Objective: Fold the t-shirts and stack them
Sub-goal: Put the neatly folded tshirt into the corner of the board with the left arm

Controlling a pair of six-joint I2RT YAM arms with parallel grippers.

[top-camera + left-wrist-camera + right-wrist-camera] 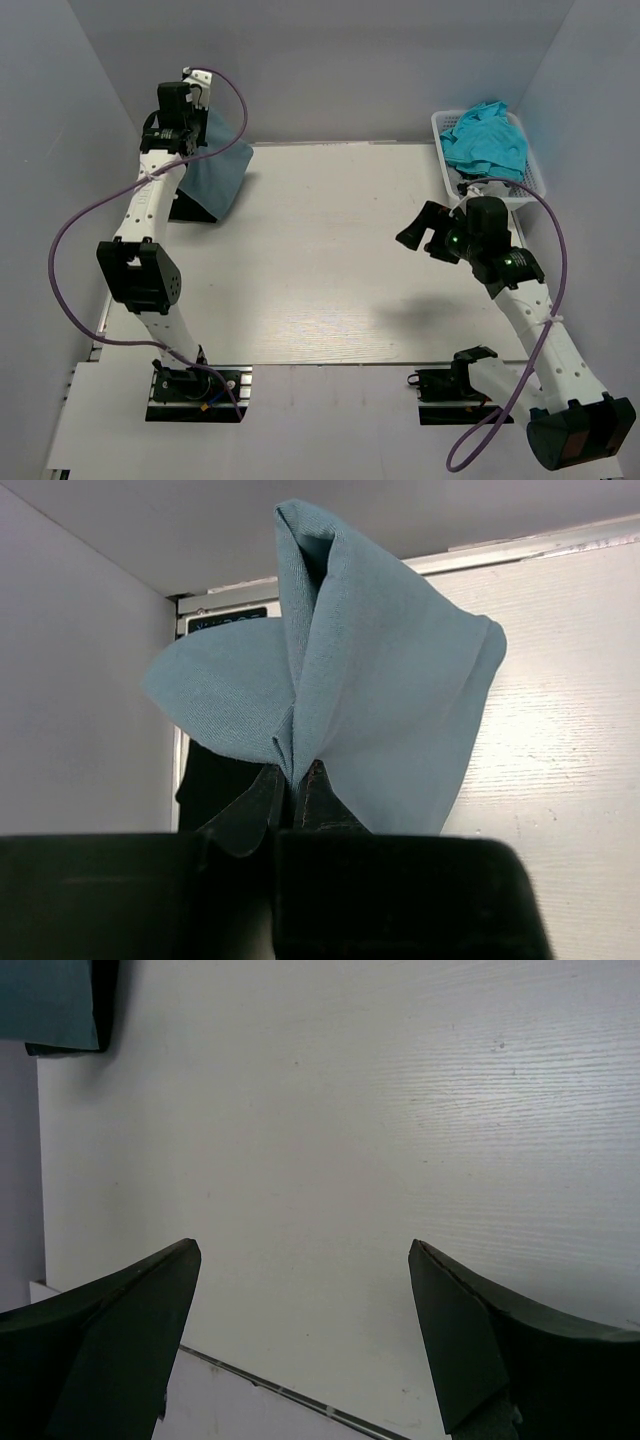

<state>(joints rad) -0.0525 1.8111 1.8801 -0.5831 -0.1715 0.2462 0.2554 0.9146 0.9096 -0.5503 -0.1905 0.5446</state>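
One dusty slate-blue cloth t-shirt (380, 680) is clenched in the left jaws over the white bench (330, 260); the right jaws gape, empty.

The slate-blue shirt (380, 680) at the far left is plain and dusty in tone, with a fine weave. The black shirt (190, 208) beside it is plain too. At the far right, the turquoise shirts (487, 140) are bright and unpatterned, in a white lattice basket (532, 178). The table (330, 260) is white with faint wood grain. The left arm (140, 210) and right arm (540, 320) are white with black joints. The cables (60, 250) are purple. The left tool (295, 780) and right tool (303, 1250) are black. The walls (330, 60) are pale grey.
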